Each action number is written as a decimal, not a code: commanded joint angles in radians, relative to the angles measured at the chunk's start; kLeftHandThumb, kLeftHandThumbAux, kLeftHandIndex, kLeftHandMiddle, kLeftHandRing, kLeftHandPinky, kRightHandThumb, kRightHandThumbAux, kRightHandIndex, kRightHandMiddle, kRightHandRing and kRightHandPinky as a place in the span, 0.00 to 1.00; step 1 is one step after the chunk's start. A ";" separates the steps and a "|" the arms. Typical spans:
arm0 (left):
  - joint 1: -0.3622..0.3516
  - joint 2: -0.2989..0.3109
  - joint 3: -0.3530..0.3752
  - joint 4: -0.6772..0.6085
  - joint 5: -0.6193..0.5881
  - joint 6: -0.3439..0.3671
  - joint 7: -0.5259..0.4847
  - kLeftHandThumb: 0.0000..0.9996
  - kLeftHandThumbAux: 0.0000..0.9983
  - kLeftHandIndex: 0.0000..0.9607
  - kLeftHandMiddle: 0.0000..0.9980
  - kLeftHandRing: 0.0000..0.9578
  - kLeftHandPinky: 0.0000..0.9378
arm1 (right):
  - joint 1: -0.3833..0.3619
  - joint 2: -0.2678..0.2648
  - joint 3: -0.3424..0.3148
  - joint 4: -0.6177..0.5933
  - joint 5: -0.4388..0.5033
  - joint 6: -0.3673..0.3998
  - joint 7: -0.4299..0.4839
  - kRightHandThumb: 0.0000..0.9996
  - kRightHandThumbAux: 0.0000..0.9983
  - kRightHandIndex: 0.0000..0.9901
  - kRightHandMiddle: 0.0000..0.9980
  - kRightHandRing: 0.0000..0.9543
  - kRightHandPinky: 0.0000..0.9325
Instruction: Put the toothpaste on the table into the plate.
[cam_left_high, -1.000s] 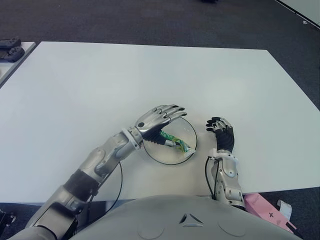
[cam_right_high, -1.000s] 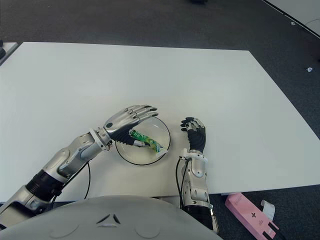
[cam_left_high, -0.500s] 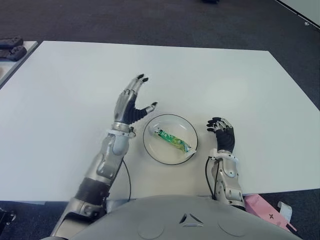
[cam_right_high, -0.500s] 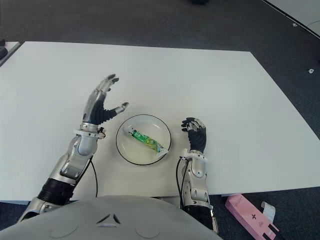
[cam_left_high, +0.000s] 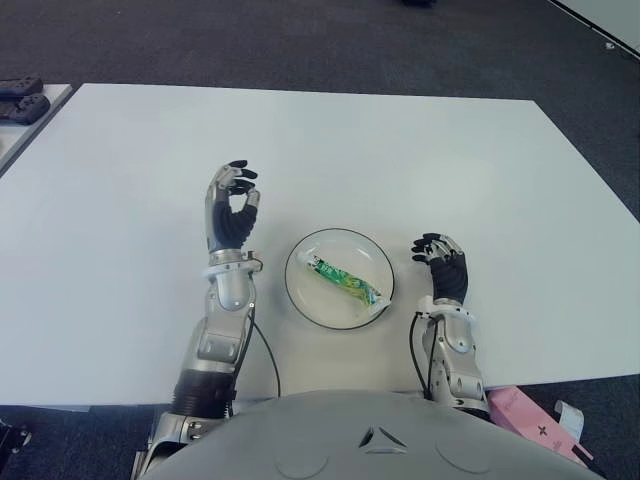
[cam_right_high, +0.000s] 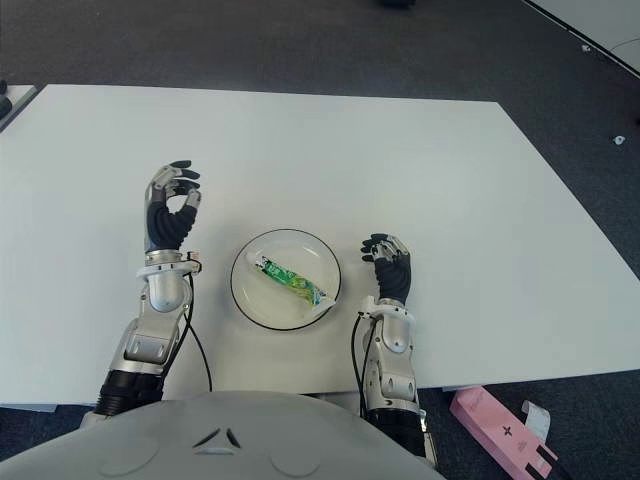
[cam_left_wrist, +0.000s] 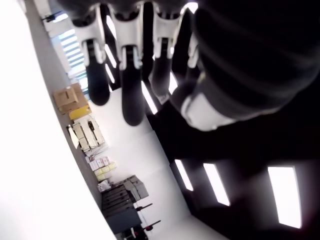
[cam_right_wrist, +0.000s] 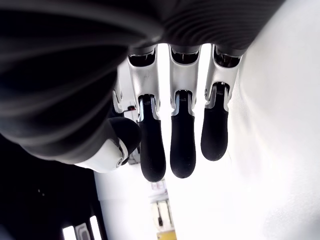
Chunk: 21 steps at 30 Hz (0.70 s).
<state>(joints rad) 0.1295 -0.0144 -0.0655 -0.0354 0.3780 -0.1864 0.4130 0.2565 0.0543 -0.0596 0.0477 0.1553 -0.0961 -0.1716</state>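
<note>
Since a second ago the left hand (cam_left_high: 231, 207) has pulled back empty, fingers curled, left of the plate (cam_left_high: 303, 298), where the toothpaste (cam_left_high: 345, 281) lies diagonally, nearer the half-curled empty right hand (cam_left_high: 443, 266).

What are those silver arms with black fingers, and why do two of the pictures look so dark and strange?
Those arms belong to a robot shaped a bit like a person. Two pictures come from cameras in its head, looking down at a white table. The grey curve at the bottom is its own body.

The left hand is raised beside a round plate, on the plate's left, fingers curled and holding nothing. The right hand shows on the plate's right, also curled and empty. A green toothpaste tube lies in the plate, so that job looks done.

The two dark pictures come from small cameras on the wrists. Each looks along its own hand from very close, so you mostly see big black fingers with the room behind them.

A pink box lies on the floor by the table's near right corner.
</note>
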 joint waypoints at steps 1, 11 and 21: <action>0.023 0.006 0.027 0.068 -0.100 -0.072 -0.050 0.69 0.73 0.45 0.49 0.48 0.48 | 0.016 0.045 -0.007 0.068 0.018 0.049 0.005 0.71 0.72 0.44 0.53 0.54 0.56; 0.001 0.014 0.068 0.206 -0.239 -0.202 -0.144 0.70 0.72 0.45 0.49 0.49 0.50 | -0.009 0.033 -0.014 0.090 0.011 0.036 0.015 0.71 0.72 0.43 0.54 0.55 0.56; -0.027 -0.002 0.088 0.360 -0.350 -0.282 -0.245 0.69 0.73 0.45 0.47 0.49 0.48 | -0.027 0.027 -0.017 0.097 0.010 0.026 0.029 0.71 0.72 0.43 0.54 0.55 0.56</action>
<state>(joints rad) 0.1222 -0.0067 0.0203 0.2801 0.0566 -0.4509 0.2014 0.2114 0.0513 -0.0684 0.0897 0.1587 -0.1077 -0.1449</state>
